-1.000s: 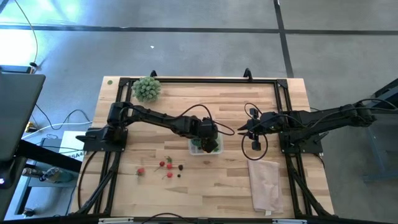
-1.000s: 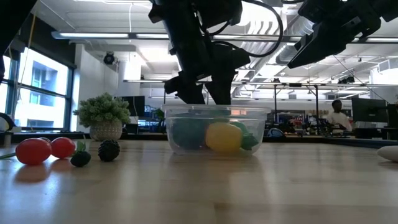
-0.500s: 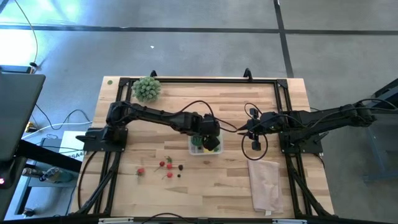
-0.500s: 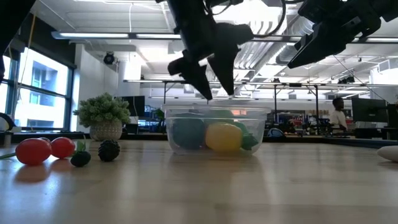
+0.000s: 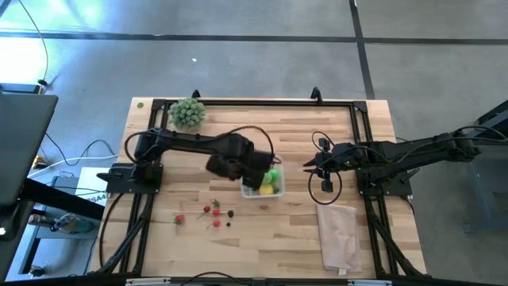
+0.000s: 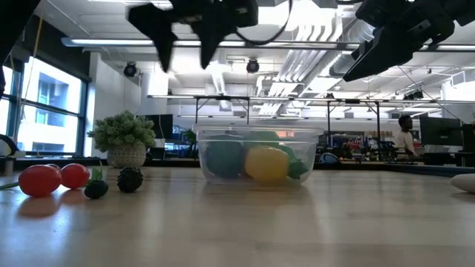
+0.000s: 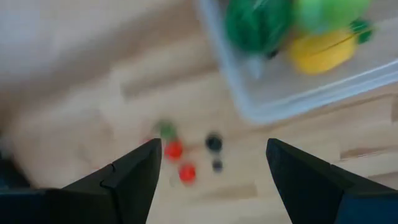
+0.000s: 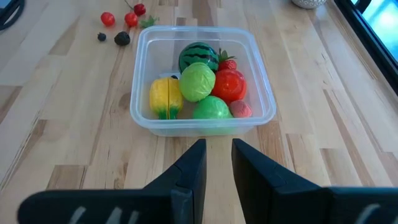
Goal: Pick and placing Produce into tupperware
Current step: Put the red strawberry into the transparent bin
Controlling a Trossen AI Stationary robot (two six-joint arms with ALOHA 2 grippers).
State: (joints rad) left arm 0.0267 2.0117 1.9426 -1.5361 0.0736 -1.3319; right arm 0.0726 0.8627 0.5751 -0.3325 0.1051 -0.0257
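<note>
In the high view, a bushy pale-green plant (image 5: 187, 113) is seen at the upper left of the worktop (image 5: 294, 230), apart from the work. Lower down, at the lower left of centre, a scatter of small pieces is left on the bare wood: red pieces (image 5: 209, 210) and dark berries (image 5: 231, 213). In the low view the same group is found at the left edge as two red tomatoes (image 6: 38, 179), a dark berry (image 6: 130, 179) and a smaller dark piece beside it. These are judged to be the remaining part of the task.

Just left of centre, the left tool (image 5: 225, 165) is held above the worktop beside the tupperware (image 5: 263, 183), its fingers (image 7: 134, 177) spread wide and nothing between them. In its wrist view the leftover red and dark pieces are framed between the fingers, so the next pick is judged to be aimed there.

At the centre, the tupperware is already well filled: a striped green ball (image 8: 199, 57), a yellow piece (image 8: 165, 95), a pale green piece (image 8: 197, 82), a red piece (image 8: 229, 84) and another green piece are seen inside. Most of the produce is thus judged as placed.

Right of centre, the right tool (image 5: 312, 164) is held waiting, its fingers (image 8: 189, 171) nearly together and empty. A folded beige cloth (image 5: 340, 232) lies at the lower right.
</note>
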